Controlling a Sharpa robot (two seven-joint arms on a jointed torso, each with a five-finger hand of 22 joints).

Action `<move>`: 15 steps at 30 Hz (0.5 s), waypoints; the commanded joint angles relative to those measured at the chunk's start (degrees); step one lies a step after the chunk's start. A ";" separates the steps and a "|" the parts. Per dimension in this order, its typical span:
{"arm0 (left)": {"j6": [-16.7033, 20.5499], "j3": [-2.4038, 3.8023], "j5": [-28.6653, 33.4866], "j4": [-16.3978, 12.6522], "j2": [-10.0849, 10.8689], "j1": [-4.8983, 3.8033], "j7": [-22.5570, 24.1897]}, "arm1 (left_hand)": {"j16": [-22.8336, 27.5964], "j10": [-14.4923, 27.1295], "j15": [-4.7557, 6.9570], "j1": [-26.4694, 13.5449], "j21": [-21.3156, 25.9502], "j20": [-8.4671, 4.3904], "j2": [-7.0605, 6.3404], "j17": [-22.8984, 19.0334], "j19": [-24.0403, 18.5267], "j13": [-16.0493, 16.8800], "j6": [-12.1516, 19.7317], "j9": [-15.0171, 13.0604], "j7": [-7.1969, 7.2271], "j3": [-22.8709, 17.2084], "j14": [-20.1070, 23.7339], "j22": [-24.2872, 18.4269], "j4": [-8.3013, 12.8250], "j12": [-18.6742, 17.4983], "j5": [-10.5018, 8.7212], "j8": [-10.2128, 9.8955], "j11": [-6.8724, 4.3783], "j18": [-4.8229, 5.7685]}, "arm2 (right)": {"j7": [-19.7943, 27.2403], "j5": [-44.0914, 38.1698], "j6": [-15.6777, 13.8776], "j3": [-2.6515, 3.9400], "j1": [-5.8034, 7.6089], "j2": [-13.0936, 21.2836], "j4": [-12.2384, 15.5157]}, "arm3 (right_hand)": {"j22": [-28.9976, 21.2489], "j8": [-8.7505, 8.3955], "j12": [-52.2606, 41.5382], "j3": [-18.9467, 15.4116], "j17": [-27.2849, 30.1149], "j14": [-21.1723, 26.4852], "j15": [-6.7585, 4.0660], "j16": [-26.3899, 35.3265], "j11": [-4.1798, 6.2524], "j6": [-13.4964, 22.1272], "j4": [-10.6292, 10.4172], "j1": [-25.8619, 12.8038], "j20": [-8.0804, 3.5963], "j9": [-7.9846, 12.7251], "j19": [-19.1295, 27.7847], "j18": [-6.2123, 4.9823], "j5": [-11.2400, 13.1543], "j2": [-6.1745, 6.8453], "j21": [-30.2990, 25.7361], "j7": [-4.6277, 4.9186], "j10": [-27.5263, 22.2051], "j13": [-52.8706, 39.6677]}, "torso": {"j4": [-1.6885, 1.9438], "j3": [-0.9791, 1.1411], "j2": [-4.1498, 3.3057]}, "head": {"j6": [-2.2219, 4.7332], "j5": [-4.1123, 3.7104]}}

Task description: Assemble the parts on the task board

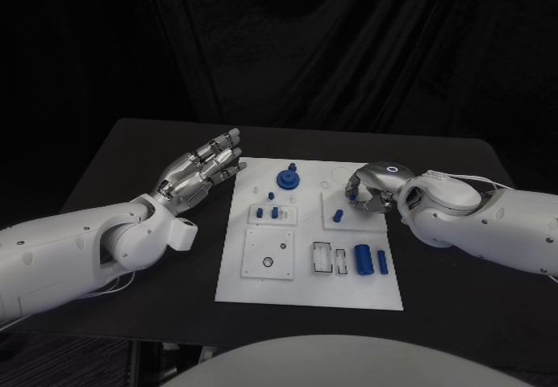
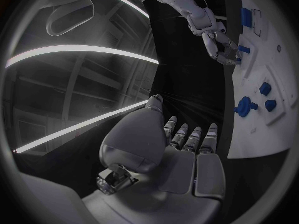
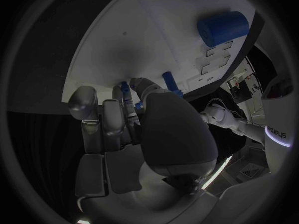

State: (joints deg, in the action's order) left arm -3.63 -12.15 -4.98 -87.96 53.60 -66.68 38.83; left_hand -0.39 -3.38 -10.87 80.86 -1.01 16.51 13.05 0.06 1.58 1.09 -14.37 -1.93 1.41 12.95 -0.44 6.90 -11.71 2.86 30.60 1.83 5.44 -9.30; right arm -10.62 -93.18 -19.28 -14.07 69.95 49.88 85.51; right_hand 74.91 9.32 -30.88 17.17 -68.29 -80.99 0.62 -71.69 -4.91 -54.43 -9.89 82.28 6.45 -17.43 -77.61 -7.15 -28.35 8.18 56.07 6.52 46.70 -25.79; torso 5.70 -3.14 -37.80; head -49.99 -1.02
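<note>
The white task board lies in the middle of the table. My right hand hovers over its far right part with fingers curled. In the right wrist view a small blue part sits pinched between the thumb and fingers. A short blue peg stands on the board just in front of that hand. My left hand is held flat and open beside the board's far left corner, holding nothing. A blue round piece stands at the board's far middle.
Two blue cylinders lie beside the empty slots near the board's right edge. Small blue pegs stand in a block at the board's left middle. The black table runs bare around the board.
</note>
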 commanded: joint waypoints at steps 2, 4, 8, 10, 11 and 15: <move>-0.84 0.05 0.35 -0.01 -0.21 0.20 1.95 | 0.16 0.08 -0.57 0.92 -0.21 0.31 0.03 0.11 0.20 0.07 -0.38 -0.10 -0.21 -0.12 0.06 0.07 0.68 0.46 0.58 0.24 0.50 -0.42 | 0.42 -0.38 -0.76 -0.08 -0.42 -0.21 -0.26 | 6.72 0.54 -0.34 0.09 0.16 -0.04 -0.25 0.02 0.04 -0.32 0.46 0.58 -0.14 -0.35 -0.43 0.83 0.54 -0.30 0.08 -0.09 0.68 -0.06 | -0.04 -0.03 0.02 | -0.01 0.00; -0.87 0.05 0.35 0.02 -0.23 0.27 1.84 | 0.13 0.08 -0.61 0.99 -0.22 0.32 0.02 0.12 0.23 0.08 -0.43 -0.10 -0.24 -0.14 0.02 0.12 0.79 0.50 0.65 0.25 0.52 -0.40 | 0.48 -0.38 -0.80 -0.08 -0.45 -0.28 -0.32 | 6.61 1.38 -0.91 0.22 0.71 0.17 -0.46 0.44 0.30 -0.83 1.09 1.23 -0.28 -1.05 -0.28 0.74 0.94 -0.63 -0.37 -0.17 1.36 -0.15 | 0.00 -0.04 0.05 | -0.01 -0.03; -0.97 0.05 0.35 0.06 -0.22 0.46 1.61 | 0.08 0.07 -0.86 1.31 -0.24 0.35 0.07 0.15 0.33 0.10 -0.97 -0.18 -0.70 -0.30 -0.05 0.11 1.35 0.66 1.16 0.35 0.69 -0.19 | 0.66 -0.38 -1.19 -0.08 -0.49 -0.30 -0.44 | 6.70 3.43 -2.34 1.05 0.91 0.09 -1.12 0.48 1.07 -1.39 3.29 3.53 -0.91 -2.83 -0.39 0.75 -0.72 -1.76 -0.15 0.31 2.99 -0.53 | -0.02 -0.03 0.06 | -0.01 -0.04; -1.02 0.05 0.35 0.06 -0.20 0.57 1.51 | 0.07 0.08 -0.93 1.40 -0.24 0.35 0.08 0.16 0.36 0.10 -1.21 -0.21 -0.94 -0.34 -0.07 0.09 1.56 0.72 1.38 0.39 0.74 -0.11 | 0.82 -0.38 -1.69 -0.08 -0.49 -0.24 -0.47 | 6.76 3.80 -2.55 1.19 0.93 0.04 -1.24 0.45 1.21 -1.37 3.69 3.86 -1.03 -3.18 -0.48 0.78 -0.99 -1.93 0.07 0.42 3.24 -0.58 | -0.01 -0.01 0.08 | -0.01 -0.09; -1.05 0.05 0.35 0.08 -0.19 0.63 1.47 | 0.07 0.07 -0.94 1.41 -0.24 0.35 0.09 0.16 0.36 0.11 -1.25 -0.22 -1.03 -0.34 -0.08 0.08 1.62 0.75 1.44 0.40 0.75 -0.08 | 0.90 -0.38 -1.90 -0.08 -0.49 -0.20 -0.48 | 6.84 4.46 -2.98 1.57 0.87 -0.07 -1.48 0.35 1.45 -1.46 4.45 4.57 -1.26 -3.73 -0.59 0.81 -1.01 -2.25 0.35 0.60 3.77 -0.69 | 0.00 -0.01 0.09 | -0.01 -0.09; -1.16 0.05 0.35 0.16 -0.23 0.83 1.30 | 0.04 0.04 -0.98 1.38 -0.30 0.35 0.10 0.18 0.48 0.12 -1.50 -0.25 -1.36 -0.33 -0.12 0.33 1.73 0.85 1.50 0.44 0.81 -0.02 | 1.04 -0.38 -2.34 -0.07 -0.49 -0.04 -0.41 | 6.83 6.33 -3.80 3.59 1.61 0.00 -1.76 0.88 1.71 -1.26 5.81 5.31 -1.67 -5.36 -0.55 0.83 3.30 -2.59 0.47 0.81 4.76 -0.82 | 0.00 -0.02 0.12 | -0.01 0.14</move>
State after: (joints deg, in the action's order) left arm -3.91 -12.15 -4.96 -87.75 53.48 -65.95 38.85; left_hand -0.39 -3.37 -11.38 81.74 -1.02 16.71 13.02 0.16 1.79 1.14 -15.68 -2.12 0.10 12.61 -0.53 7.18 -10.18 3.32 31.82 2.07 5.85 -9.30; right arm -10.01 -93.23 -20.41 -14.12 69.64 49.67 85.03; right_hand 74.90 15.54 -34.40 20.44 -66.80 -81.21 -0.84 -71.06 -4.07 -55.84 -4.08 86.87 5.00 -22.66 -78.23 -7.15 -25.19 5.99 56.74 7.15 50.19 -26.25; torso 5.70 -3.16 -37.71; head -49.99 -1.04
